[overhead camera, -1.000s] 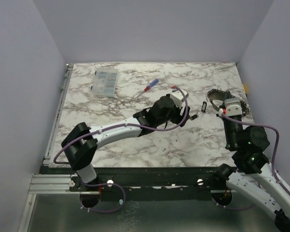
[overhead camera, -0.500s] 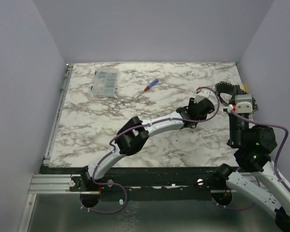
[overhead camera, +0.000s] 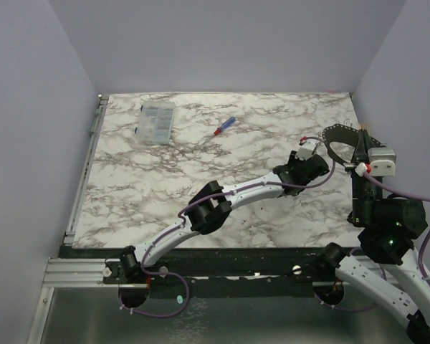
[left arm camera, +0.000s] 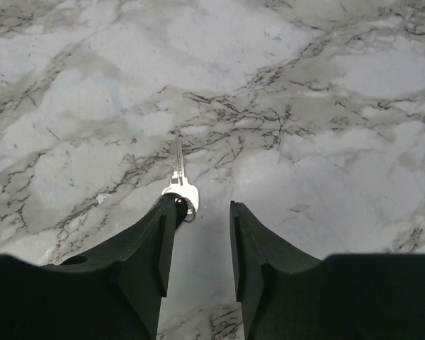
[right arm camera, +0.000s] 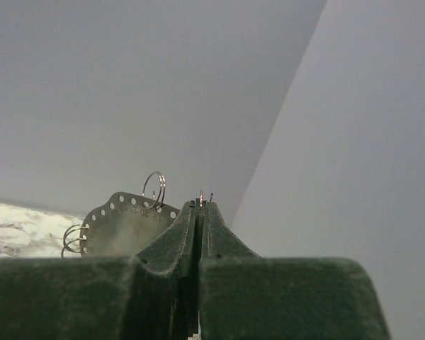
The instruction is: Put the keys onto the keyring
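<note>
The left claw (left arm camera: 202, 207), spread apart, could miss the key (left arm camera: 181, 185) off at 11 o'clock, while the right claw (right arm camera: 199, 207) squeezes the keyring (right arm camera: 126, 225).

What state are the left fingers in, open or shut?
Open: the left wrist view shows bare marble between the fingers; the key lies unheld.

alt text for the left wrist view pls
A small silver key lies flat on the marble table, blade pointing away, its head at the tip of one finger of the open left gripper.
</note>
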